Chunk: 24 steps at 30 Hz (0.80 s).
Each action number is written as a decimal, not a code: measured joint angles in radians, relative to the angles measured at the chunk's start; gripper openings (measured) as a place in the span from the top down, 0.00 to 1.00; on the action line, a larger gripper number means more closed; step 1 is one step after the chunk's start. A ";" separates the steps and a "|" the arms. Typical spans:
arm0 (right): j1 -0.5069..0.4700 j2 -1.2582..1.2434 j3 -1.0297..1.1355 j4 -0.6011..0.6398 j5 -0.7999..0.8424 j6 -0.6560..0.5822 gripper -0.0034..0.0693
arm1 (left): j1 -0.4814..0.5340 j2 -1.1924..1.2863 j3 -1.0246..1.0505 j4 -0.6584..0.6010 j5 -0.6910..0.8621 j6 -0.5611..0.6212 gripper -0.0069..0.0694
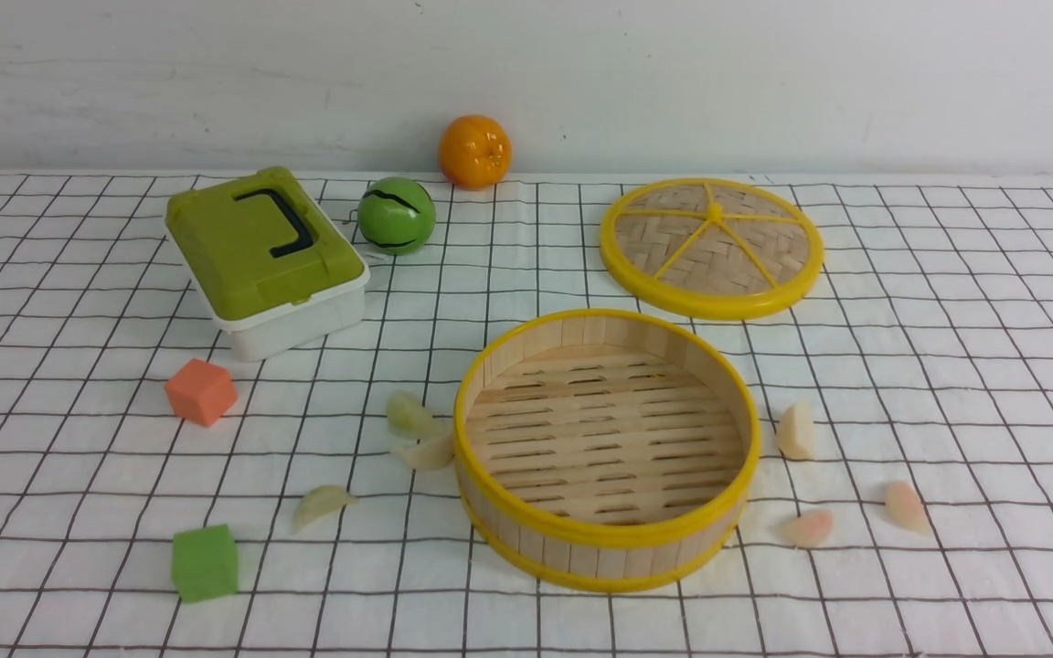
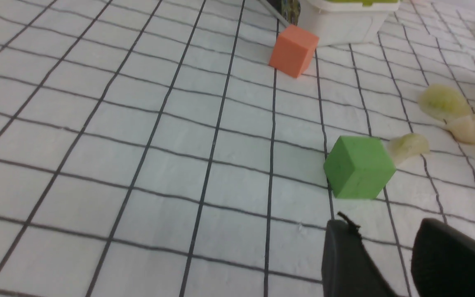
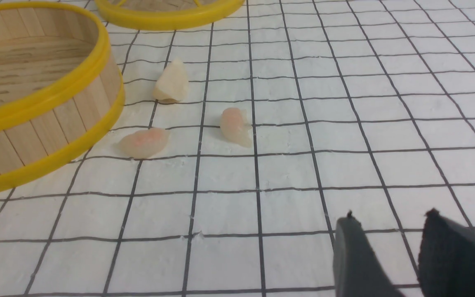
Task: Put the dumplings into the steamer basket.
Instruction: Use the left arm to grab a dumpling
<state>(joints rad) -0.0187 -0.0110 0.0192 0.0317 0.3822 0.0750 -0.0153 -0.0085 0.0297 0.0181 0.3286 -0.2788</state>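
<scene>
1. Left hand (image 2: 386, 231): jaws part open, gripping nothing.
2. Right hand (image 3: 390, 218): jaws part open too, empty.
3. I see three dumplings (image 2: 408, 146) on the bench (image 1: 947, 366) left of the basket (image 1: 600, 537), beyond the green cube (image 2: 359, 167) from my left hand.
4. Three more lie right of the basket, ahead of my right hand and well apart from it.

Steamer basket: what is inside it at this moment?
Inside the steamer basket only the bare slatted floor shows; nothing lies on it. The near wall covers a thin strip of floor.
</scene>
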 joint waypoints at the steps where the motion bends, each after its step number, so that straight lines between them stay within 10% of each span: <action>1: 0.000 0.000 0.000 -0.001 -0.005 0.000 0.62 | 0.000 0.000 0.000 -0.001 -0.032 0.000 0.60; 14: 0.000 0.000 0.009 -0.001 -0.602 0.037 0.62 | 0.000 0.000 0.000 0.016 -0.775 0.017 0.60; 24: 0.000 0.000 0.005 0.010 -0.900 0.179 0.64 | 0.000 0.000 -0.010 0.024 -1.228 -0.220 0.60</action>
<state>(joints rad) -0.0187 -0.0110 0.0240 0.0421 -0.5178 0.2536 -0.0153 -0.0085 0.0198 0.0416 -0.8993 -0.4984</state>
